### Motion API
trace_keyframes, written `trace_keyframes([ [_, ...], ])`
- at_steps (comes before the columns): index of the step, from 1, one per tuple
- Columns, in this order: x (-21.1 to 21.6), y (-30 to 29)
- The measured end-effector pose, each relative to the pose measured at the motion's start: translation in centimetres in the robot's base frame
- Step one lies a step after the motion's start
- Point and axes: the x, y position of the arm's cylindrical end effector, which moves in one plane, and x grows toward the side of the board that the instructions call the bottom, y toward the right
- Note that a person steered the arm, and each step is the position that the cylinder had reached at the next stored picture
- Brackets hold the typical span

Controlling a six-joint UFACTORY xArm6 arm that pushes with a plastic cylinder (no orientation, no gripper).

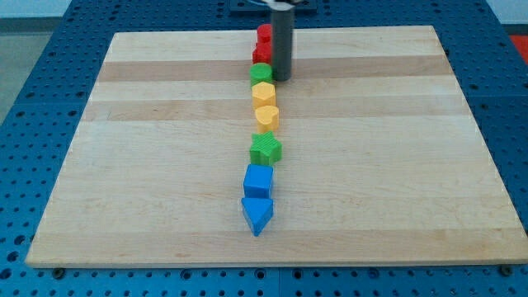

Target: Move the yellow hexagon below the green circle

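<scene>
My tip (281, 77), a bare rod holding nothing, rests just right of the green circle (261, 73), with the yellow hexagon (263, 92) touching that circle from below, above the yellow heart (266, 117) on the wooden board (148, 165)

Red (263, 43), green (261, 73), yellow (263, 92), blue blocks (258, 181); pale striped wooden board (148, 165)

Pale, smooth wooden table (165, 165); matt plastic-looking yellow hexagon (263, 93) and green circle (261, 73); dark matt rod.
</scene>
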Motion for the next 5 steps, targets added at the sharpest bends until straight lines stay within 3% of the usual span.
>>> trace_keyframes([
  [2,1.3,-10.3],
  [3,1.4,-9.3],
  [5,1.3,-0.6],
])
